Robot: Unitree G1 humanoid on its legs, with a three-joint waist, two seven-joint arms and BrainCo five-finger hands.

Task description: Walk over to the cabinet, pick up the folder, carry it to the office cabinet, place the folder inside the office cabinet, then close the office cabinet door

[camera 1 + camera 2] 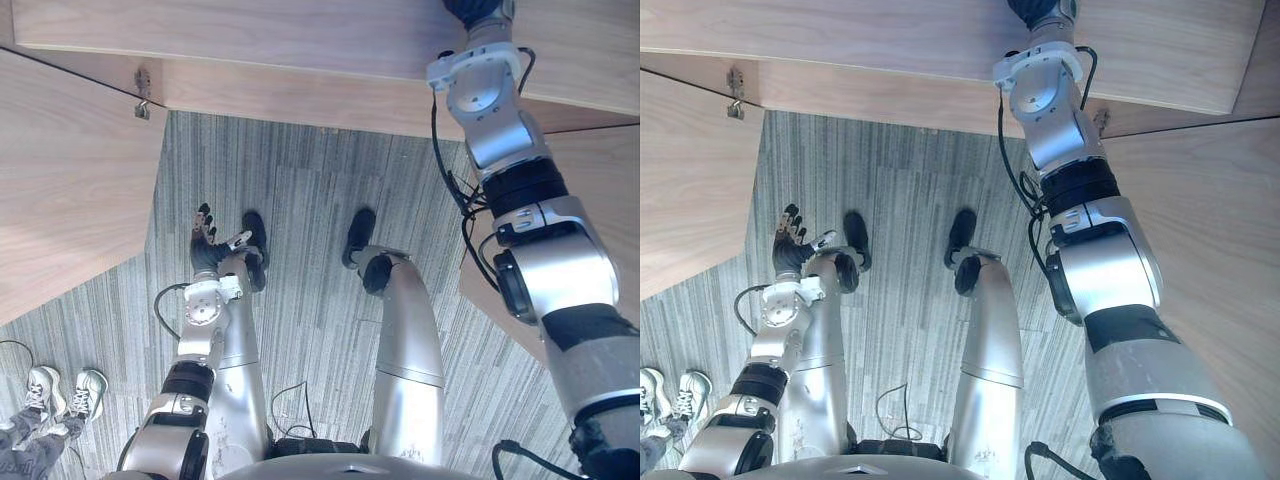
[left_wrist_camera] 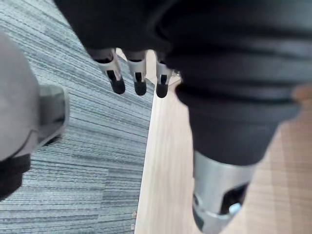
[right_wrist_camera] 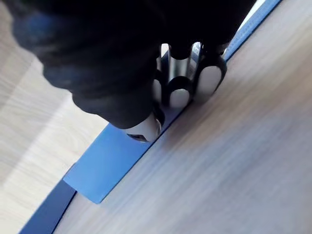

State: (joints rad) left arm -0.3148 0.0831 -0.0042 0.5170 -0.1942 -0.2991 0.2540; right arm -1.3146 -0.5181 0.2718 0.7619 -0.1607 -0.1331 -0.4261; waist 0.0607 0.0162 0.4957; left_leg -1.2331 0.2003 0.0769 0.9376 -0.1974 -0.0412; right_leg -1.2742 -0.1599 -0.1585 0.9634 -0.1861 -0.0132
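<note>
The wooden cabinet (image 1: 300, 50) runs across in front of the robot, and the right arm reaches up over its edge. A grey striped carpet (image 1: 300, 200) lies below the left hand. A wooden door panel (image 1: 70, 180) stands open on the outer side of the left hand, near it. The blue folder (image 3: 107, 165) lies flat on a pale wooden surface (image 3: 234, 161), directly under the right hand (image 3: 181, 92). This hand pushes against the folder: its fingers are curled at the folder's edge and the thumb presses on the blue cover. The left hand (image 1: 207, 245) hangs low with straight, relaxed fingers and holds nothing. A person's shoes (image 1: 60, 390) stand on the carpet, far to the left of the left hand.
</note>
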